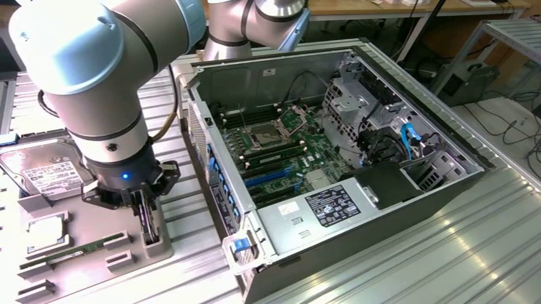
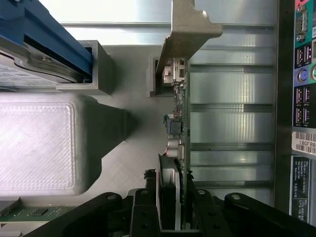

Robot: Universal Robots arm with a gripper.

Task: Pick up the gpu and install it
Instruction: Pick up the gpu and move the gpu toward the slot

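Lower left of the exterior view, the gpu (image 1: 151, 229) stands on edge in a slot of the grey holder tray (image 1: 161, 248). The gripper (image 1: 147, 218) straddles it, jaws closed on it (its metal bracket (image 2: 190, 29) lies clear of them). Around it are one hard drive (image 1: 40, 171), one memory stick (image 1: 78, 251) and one open computer case (image 1: 287, 218), centre frame.

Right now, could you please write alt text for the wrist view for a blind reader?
The claw sits over the gpu, which stands on edge in a grey holder, beside the computer case's rear ports.
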